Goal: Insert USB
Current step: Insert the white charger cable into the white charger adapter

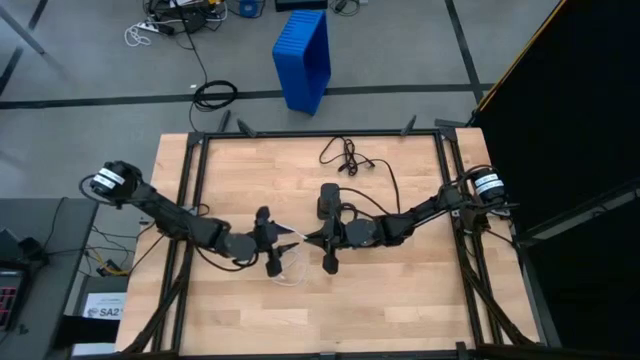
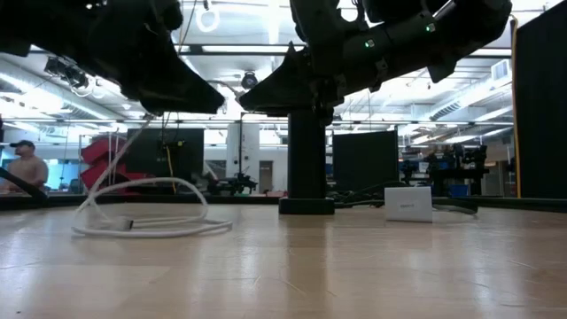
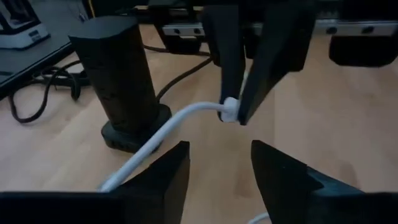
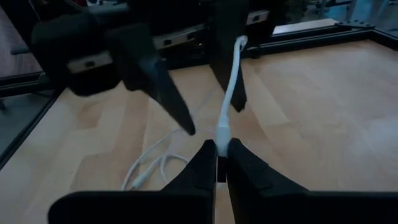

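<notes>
The USB is a thin white cable. Its loose loops lie on the wooden table, and one plug end is raised in the air. My right gripper is shut on that plug end at the table's middle. My left gripper faces it tip to tip, open, with nothing between its fingers. From the plug the cable runs past the outer side of one left finger and drops toward the loops. A black tower stands just beyond the grippers. My right gripper pinches the white plug end between its two fingers, at their tips. The fingers come in nearly level from the table's right. The plug is held clear of the table, and the cable trails off it slack. My left gripper has the cable running beside one finger's outer side; I cannot tell whether they touch.
A thick black cord lies at the table's far side and runs to the tower's base. A small white box sits right of the tower. A black frame borders the table. A person sits far behind.
</notes>
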Available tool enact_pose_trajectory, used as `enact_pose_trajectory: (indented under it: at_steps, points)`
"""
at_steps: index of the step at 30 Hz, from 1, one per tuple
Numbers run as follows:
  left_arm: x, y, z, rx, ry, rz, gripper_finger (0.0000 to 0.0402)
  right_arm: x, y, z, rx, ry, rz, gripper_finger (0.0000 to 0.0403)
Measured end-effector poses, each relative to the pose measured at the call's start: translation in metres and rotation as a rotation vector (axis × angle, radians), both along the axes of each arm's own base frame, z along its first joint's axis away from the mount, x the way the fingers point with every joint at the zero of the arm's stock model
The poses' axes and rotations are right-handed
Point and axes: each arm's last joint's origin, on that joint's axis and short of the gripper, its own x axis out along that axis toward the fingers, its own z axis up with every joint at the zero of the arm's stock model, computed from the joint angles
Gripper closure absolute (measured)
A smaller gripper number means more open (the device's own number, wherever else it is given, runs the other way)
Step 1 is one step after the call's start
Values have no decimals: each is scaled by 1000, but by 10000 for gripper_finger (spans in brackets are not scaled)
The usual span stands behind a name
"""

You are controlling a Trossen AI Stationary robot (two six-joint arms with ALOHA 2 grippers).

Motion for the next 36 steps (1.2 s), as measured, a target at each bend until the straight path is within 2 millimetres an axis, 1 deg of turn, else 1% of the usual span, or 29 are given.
enact_pose_trajectory:
  at_steps: [3, 6, 9, 12, 15, 21, 24, 36]
  points:
    - [4, 2, 0, -9, -22, -14, 210, 0, 1, 0, 2, 1, 10, 403]
    - [11, 1, 0, -14, -59, -81, 196, 0, 1, 0, 6, -1, 24, 403]
    - [16, 2, -5, -1, -64, -124, 191, 0, 1, 0, 1, -1, 28, 403]
    - [19, 4, -11, 22, -36, -123, 194, 0, 1, 0, -1, 4, 31, 403]
    - [20, 4, -14, 42, -21, -130, 211, 0, 1, -1, -4, 12, 32, 403]
    - [20, 4, -12, 23, -37, -168, 279, -1, 0, -4, -12, 46, 31, 403]
    - [21, 4, -9, 13, -68, -166, 302, -1, 0, -4, -14, 53, 32, 403]
    - [22, 5, -10, 18, -57, -162, 318, -1, 0, -5, -18, 56, 31, 402]
